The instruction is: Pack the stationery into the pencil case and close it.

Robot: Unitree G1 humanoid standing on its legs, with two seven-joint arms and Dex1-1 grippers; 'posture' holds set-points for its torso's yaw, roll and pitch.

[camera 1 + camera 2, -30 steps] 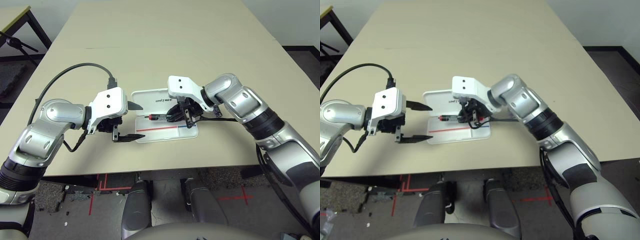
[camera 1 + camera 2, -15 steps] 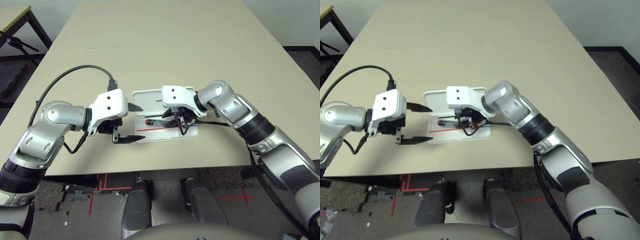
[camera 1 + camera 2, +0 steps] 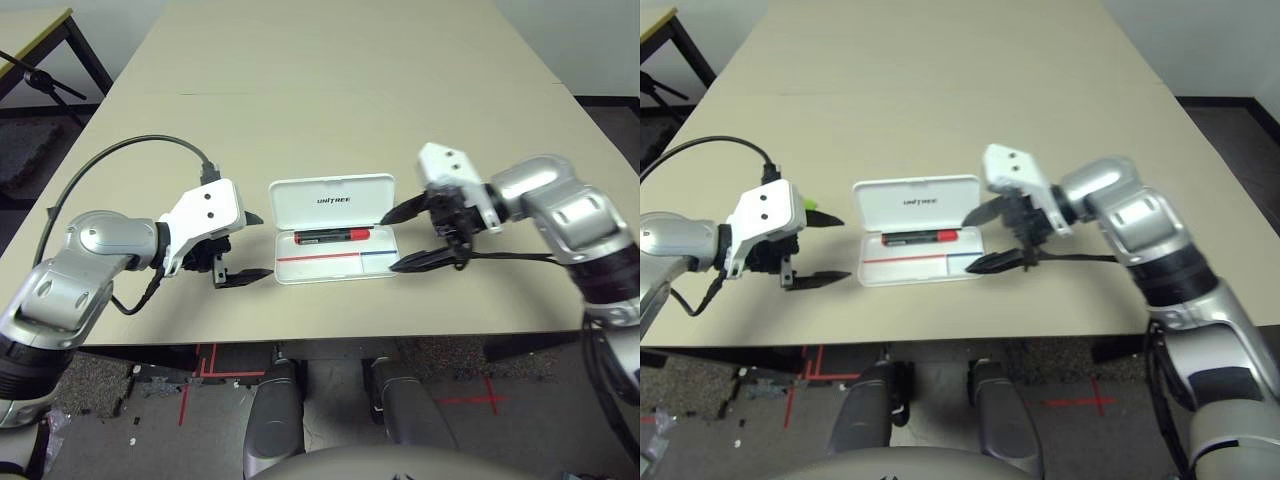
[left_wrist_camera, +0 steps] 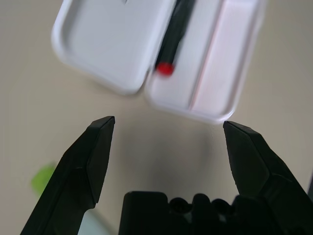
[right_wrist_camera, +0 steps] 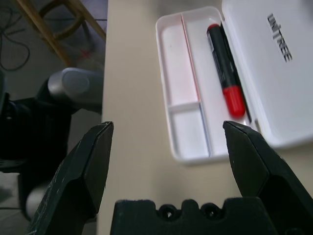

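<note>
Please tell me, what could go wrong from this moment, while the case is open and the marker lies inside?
1. The red marker lies close to the hinge of the pencil case, slightly slanted; the lid might catch on it when closing.
2. A light-green item sits by the open left pincer, partly hidden behind it; that arm could knock it away.
3. The open right pincer hangs near the case's edge and may push the light case.

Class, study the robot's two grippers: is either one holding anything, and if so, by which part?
Nothing is held. The left gripper and right gripper are both open and empty; the red marker lies in the open pencil case.
</note>
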